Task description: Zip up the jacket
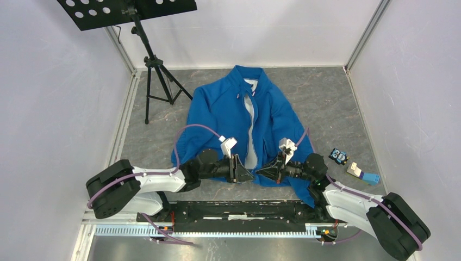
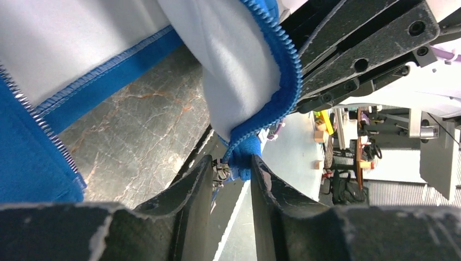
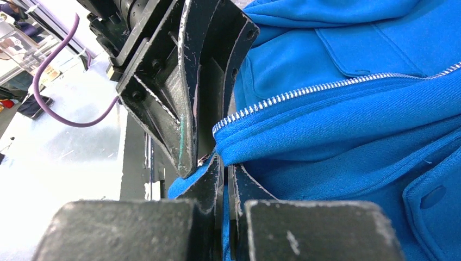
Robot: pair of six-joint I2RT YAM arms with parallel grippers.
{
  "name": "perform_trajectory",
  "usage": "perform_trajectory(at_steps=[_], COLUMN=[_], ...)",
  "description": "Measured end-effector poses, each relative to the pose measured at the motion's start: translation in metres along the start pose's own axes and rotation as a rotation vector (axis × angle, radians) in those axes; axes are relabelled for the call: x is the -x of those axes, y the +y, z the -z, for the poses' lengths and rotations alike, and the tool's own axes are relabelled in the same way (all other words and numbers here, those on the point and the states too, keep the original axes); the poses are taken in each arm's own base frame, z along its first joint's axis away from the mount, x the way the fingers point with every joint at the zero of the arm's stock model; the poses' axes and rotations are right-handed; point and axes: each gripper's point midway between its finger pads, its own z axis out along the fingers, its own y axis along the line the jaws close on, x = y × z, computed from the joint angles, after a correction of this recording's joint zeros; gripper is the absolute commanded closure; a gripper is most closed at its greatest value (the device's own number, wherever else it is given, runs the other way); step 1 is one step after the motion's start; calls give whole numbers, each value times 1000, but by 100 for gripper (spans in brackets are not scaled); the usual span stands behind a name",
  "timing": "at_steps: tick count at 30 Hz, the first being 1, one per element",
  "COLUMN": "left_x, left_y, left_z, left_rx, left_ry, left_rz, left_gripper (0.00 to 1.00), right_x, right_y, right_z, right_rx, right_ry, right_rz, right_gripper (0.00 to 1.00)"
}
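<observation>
The jacket (image 1: 217, 117) lies flat on the tabletop (image 1: 326, 103), collar at the far side and hem toward the arms; its front is open along the whole length, with a strip of white lining (image 1: 251, 147) showing between the two panels, so the zip is not yet joined anywhere. Both arms meet at the hem, just beside each other; the left gripper (image 2: 231, 173) is narrowed onto the bottom corner of one panel, the blue tape end not yet pinched between its closing fingers (image 2: 190, 190); a small metal piece (image 2: 220, 169) sits just beside that corner, too small to tell whether it is slider or pin. The right gripper (image 3: 224, 182) is closed on a fold of the other panel, right below the end of its silver teeth (image 3: 304, 93). The step in hand looks like bringing the two zip ends together at the hem so that the pin can enter the slider; nothing is threaded yet, so the task is near its start. The next move calls for fine alignment: the two ends must come level and in line, the fabric taut, and one side fed straight into the other before any pull toward the collar; the grippers are close enough to knock together, so only small motions will serve.
</observation>
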Motion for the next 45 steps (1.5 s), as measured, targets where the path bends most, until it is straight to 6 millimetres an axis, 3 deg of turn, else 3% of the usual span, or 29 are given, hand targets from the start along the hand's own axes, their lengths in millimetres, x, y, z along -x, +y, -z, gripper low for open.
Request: perform_trajectory(at_steps=[5, 15, 20, 23, 24, 29, 31, 38, 45], left_x=[-4, -4, -4, -5, -5, 0, 4, 15, 10], left_y=[8, 4, 1, 2, 2, 12, 17, 25, 39], left_z=[8, 7, 5, 5, 5, 1, 2, 13, 19], left_rx=[17, -13, -28, -26, -20, 77, 134, 261, 328], left_ry=[-17, -13, -11, -10, -8, 0, 3, 0, 37], left_rz=[8, 8, 23, 30, 33, 28, 4, -100, -146], left_gripper=[62, 71, 83, 97, 98, 98, 98, 98, 98], right_x=[-2, 1, 0, 1, 1, -8, -20, -26, -18], right_y=[-1, 0, 0, 0, 0, -8, -18, -38, -14], right_z=[0, 0, 1, 1, 1, 3, 5, 7, 8], right_rx=[0, 2, 0, 0, 0, -49, -112, -297, -308], right_ry=[6, -2, 0, -1, -1, 30, 79, 233, 180], right_rz=[8, 29, 30, 36, 37, 8, -44, -215, -466], right_gripper=[100, 100, 100, 99, 96, 53, 44, 28, 22])
